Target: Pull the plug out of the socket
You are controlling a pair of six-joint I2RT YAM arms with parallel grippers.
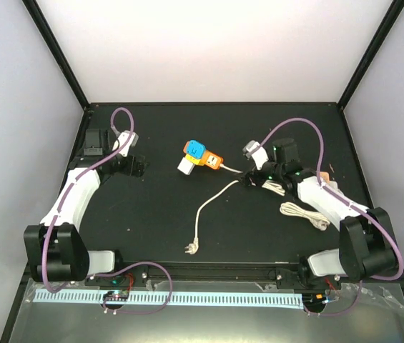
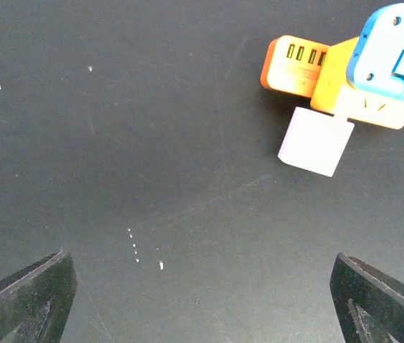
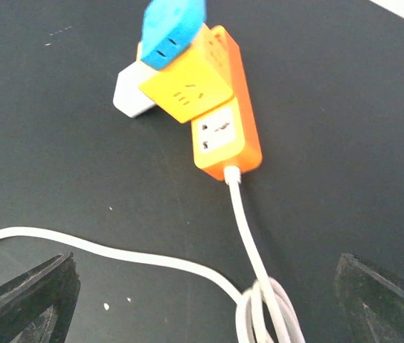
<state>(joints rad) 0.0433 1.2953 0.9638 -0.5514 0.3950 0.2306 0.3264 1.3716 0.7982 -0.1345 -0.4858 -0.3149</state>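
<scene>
Plug (image 2: pixel 395 50); left claw (image 2: pixel 202 293), right claw (image 3: pixel 205 293) agape

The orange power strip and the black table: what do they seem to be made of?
The power strip looks like moulded plastic, smooth and slightly glossy: even colour, rounded edges. The table looks like a matte black sheet, perhaps rubber or laminate; fine scratches and white specks show on it.

What the wrist views crop or cover

Left wrist view: the blue plug (image 2: pixel 395 50) runs off the right edge, and with the yellow adapter (image 2: pixel 359 103) it covers much of the orange socket strip (image 2: pixel 294 64). Right wrist view: the plug is cut at the top, the white cube (image 3: pixel 131 89) is half hidden behind the adapter, and the cable coil (image 3: pixel 266 314) is cut below. The left pincer (image 2: pixel 202 304) and right pincer (image 3: pixel 205 300) show only 2 fingertips each.
</scene>
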